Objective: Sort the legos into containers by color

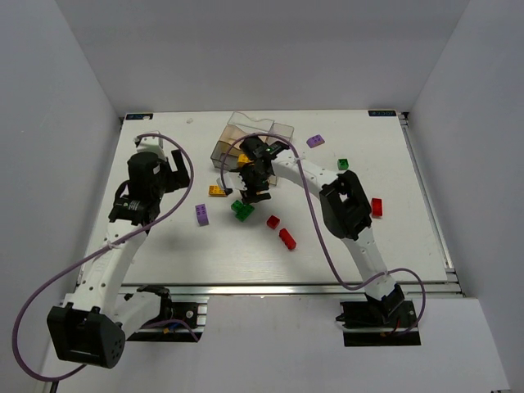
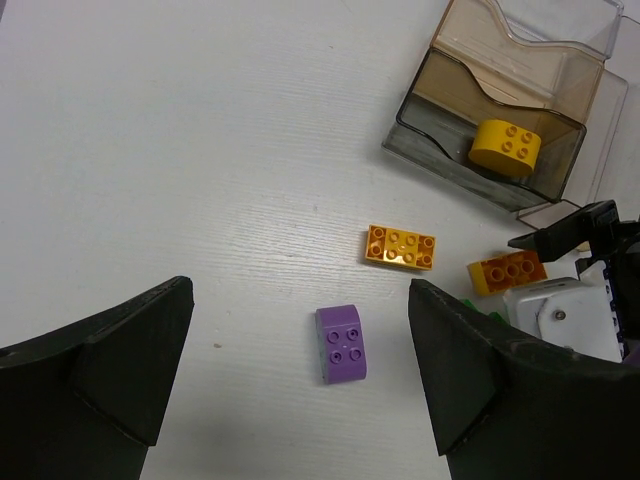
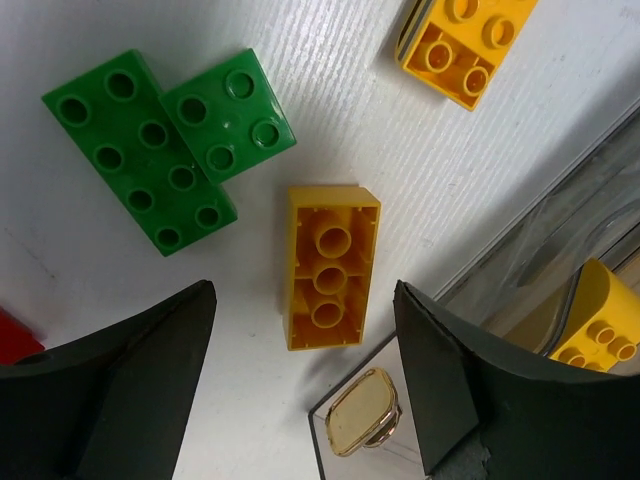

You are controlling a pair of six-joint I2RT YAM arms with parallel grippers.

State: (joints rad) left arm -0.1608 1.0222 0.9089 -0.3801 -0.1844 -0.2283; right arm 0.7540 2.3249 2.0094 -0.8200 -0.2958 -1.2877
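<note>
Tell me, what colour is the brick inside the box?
Yellow. The brick shows best in the left wrist view.

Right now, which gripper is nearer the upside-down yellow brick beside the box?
Right. The right gripper hangs open directly over the upside-down yellow brick; the left gripper sits off to its left, open above the purple brick.

Right gripper (image 1: 252, 195) above upside-down yellow lego (image 1: 242, 210), near box (image 1: 278, 129).
</note>
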